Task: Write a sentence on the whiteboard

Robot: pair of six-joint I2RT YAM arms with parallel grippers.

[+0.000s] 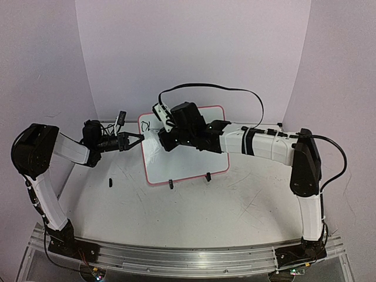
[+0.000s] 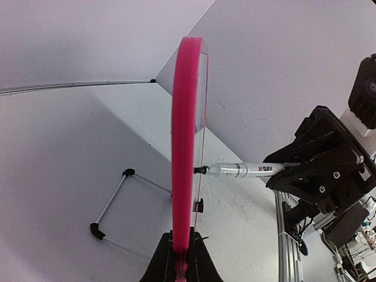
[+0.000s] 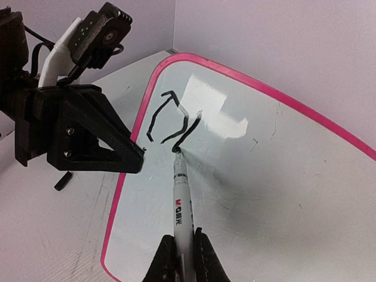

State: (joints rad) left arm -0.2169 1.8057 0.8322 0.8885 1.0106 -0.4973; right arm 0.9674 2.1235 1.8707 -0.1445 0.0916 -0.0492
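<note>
WRITING BEGINS: Your right gripper is clamped on a marker, its tip touching the whiteboard beside the first black strokes near the board's upper-left corner. Your left gripper is closed on the pink frame at the board's left edge, steadying it.

By the look of it, the sentence is barely started. Only a few angular lines are down (not yet a readable letter), and almost the entire white face is bare. Practically all the words are left to write.

The board sits mid-table between your two arms, its long axis running left to right in the top view and its two black clip feet on the lower edge. It stands upright, not flat. The marker's long axis runs straight out from the right fingers, tip leading, and meets the board face roughly square in the left wrist view.
</note>
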